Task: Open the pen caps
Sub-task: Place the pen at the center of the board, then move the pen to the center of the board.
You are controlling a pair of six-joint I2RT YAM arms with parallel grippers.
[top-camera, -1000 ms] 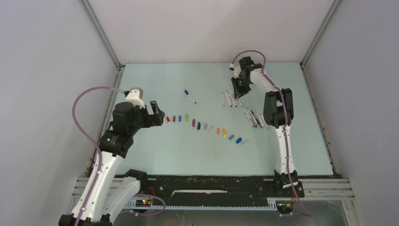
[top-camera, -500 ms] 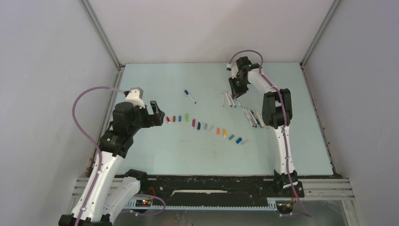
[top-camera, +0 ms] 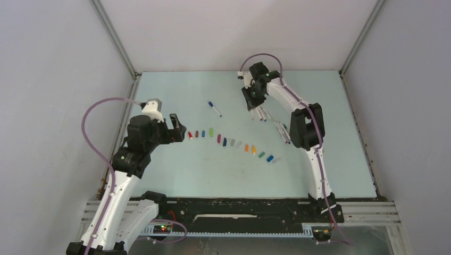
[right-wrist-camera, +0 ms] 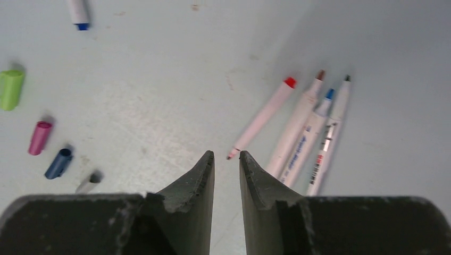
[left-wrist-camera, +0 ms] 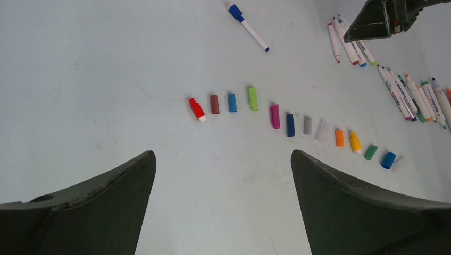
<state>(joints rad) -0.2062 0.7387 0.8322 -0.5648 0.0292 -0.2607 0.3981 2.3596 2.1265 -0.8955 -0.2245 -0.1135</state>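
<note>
A curved row of pen caps (top-camera: 230, 142) lies loose mid-table, red at its left end and blue at its right; the left wrist view shows the same pen caps (left-wrist-camera: 290, 124). One pen with a blue cap on it (top-camera: 214, 108) lies apart, behind the row. Uncapped white pens (top-camera: 261, 113) lie in a fan, and more pens (top-camera: 285, 132) lie to their right. My right gripper (top-camera: 252, 101) hovers at the fan's left edge, its jaws a narrow gap apart with nothing between them (right-wrist-camera: 226, 154); the red-tipped pen (right-wrist-camera: 263, 118) lies just ahead. My left gripper (left-wrist-camera: 220, 154) stands wide open and empty, left of the red cap (left-wrist-camera: 197, 109).
The table (top-camera: 213, 170) is pale blue with grey walls on three sides. In the right wrist view a green cap (right-wrist-camera: 10, 89), a pink cap (right-wrist-camera: 40, 137) and a dark blue cap (right-wrist-camera: 58, 163) lie at the left.
My right arm has swung left, from above the pen fan to its left edge. The left arm, the caps and the pens have not moved.
</note>
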